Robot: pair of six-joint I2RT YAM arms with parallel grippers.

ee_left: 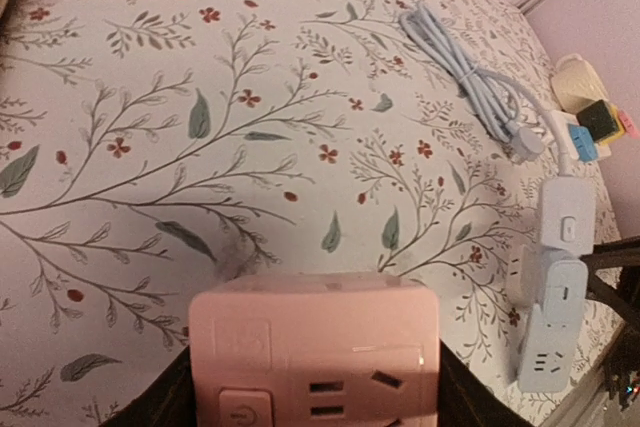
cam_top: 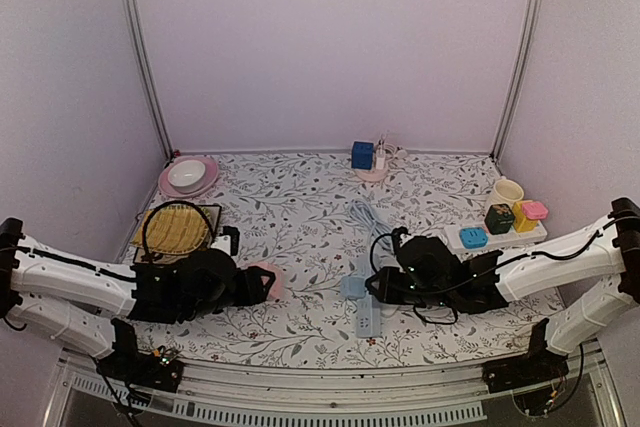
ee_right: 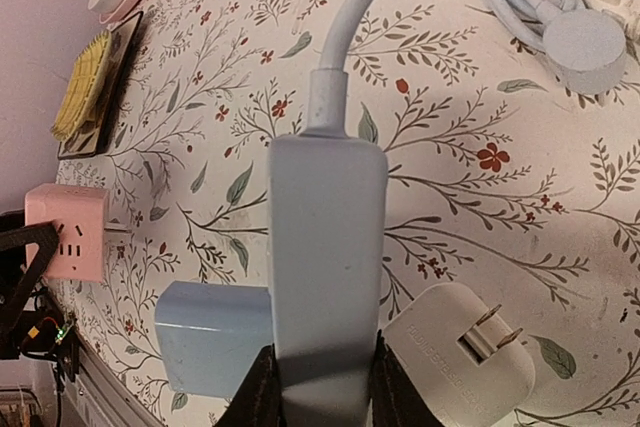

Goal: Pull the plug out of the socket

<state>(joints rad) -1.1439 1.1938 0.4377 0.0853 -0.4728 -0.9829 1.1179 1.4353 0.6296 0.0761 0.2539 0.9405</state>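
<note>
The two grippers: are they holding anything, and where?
Left gripper clamps the pink socket cube by its sides; right gripper pinches the grey power strip by its sides.

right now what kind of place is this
Probably a robot test booth: metal frame posts against bare walls, a floral-cloth table, and props like a pink socket cube and a power strip.

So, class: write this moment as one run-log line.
left claw: gripping pink socket cube | right claw: gripping power strip | white plug: lying beside strip, prongs bare | blue adapter: against strip's other side
</note>
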